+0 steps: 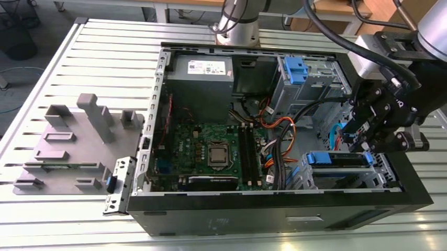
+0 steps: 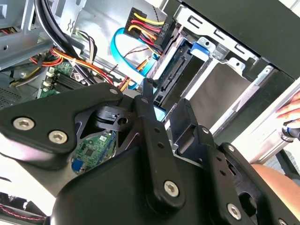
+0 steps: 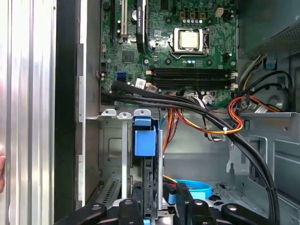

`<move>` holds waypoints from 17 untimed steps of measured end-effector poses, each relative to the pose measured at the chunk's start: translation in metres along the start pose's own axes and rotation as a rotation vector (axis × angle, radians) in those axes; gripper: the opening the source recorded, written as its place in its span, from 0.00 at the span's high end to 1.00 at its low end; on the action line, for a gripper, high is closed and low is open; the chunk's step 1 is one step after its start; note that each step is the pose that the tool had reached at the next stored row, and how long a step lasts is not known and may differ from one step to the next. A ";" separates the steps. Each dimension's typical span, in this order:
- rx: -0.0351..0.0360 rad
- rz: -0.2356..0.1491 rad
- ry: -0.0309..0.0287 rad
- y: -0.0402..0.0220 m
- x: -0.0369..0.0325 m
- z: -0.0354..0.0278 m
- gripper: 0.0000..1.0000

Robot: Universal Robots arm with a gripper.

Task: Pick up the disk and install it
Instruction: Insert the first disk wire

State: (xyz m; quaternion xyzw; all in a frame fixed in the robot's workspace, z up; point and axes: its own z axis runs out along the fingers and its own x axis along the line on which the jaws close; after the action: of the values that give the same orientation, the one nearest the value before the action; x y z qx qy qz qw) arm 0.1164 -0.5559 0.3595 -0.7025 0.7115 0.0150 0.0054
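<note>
- The gripper (image 2: 165, 104) hangs over the front corner of the open computer case (image 1: 279, 209), on the exterior view's right. Its black fingers (image 3: 184, 206) stand apart, one on each side of the disk. There is a gap beside one of them, so nothing is clamped.
- The disk (image 2: 174, 75) stands on edge inside the grey drive cage (image 3: 119, 154) in that corner. Its long axis seems to run from the case's front wall towards the motherboard, with the black connector end facing the cables.
- A blue latch (image 3: 144, 138) sits on the cage's rim, just beyond the disk's edge.
- A light-blue flat cable (image 2: 123, 51) loops just beside the connector end. A black plug with red, yellow and black wires (image 2: 147, 23) hangs close above it.
- Thick black cables (image 3: 187, 105) cross between the cage and the green motherboard (image 3: 187, 47).
- The grey power supply (image 1: 202, 78) fills the case's far corner. The print on its white sticker (image 1: 209, 66) is too small to read.
- A person's hand (image 2: 291, 111) shows just outside the case wall.
- The case lies on a slatted metal table (image 1: 104, 52), with a grey plastic fixture (image 1: 77, 141) towards the table's edge on the exterior view's left.
</note>
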 end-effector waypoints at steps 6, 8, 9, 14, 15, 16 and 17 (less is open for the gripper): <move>0.0000 0.000 0.0002 -0.0004 -0.0004 0.0069 0.58; 0.0000 0.000 0.0005 -0.0005 -0.0005 0.0083 0.58; 0.0000 0.000 0.0010 -0.0005 -0.0005 0.0089 0.58; 0.0000 0.000 0.0015 -0.0005 -0.0004 0.0090 0.58; 0.0000 0.000 0.0014 -0.0005 -0.0004 0.0091 0.58; 0.0000 0.000 0.0014 -0.0005 -0.0004 0.0091 0.58; 0.0000 0.000 0.0014 -0.0005 -0.0004 0.0091 0.58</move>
State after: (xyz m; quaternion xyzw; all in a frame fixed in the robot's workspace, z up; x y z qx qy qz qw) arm 0.1167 -0.5552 0.3505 -0.7025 0.7115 0.0144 0.0049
